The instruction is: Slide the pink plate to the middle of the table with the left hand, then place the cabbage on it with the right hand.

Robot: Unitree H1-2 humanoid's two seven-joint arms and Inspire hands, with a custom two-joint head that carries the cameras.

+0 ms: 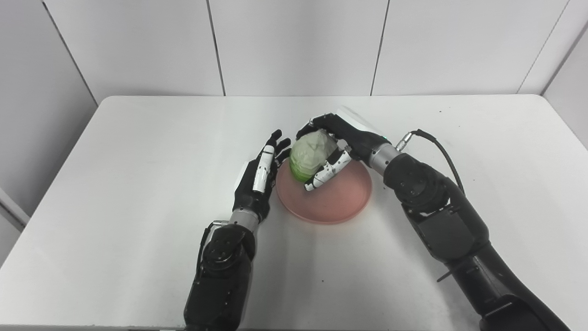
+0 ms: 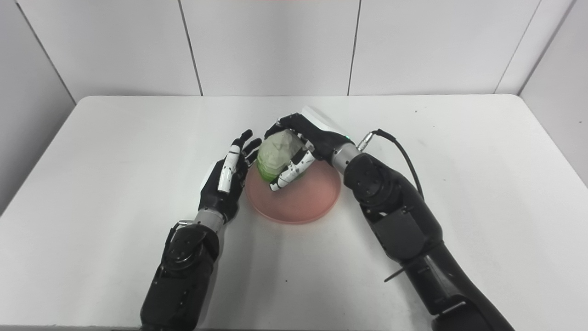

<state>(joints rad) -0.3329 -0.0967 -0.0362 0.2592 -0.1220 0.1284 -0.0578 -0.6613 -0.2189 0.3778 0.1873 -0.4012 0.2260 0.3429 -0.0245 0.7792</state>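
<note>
Right hand of my rig clasps the cabbage over the pink plate's far-left edge, mid-table; my left hand, fingers spread and holding nothing, flanks the plate's left rim.

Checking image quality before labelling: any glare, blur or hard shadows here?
Left eye view: even light, soft shadow under the plate and right hand, cabbage sharp. Right eye view: the same, the white table bright but not blown out, left hand in focus.
</note>
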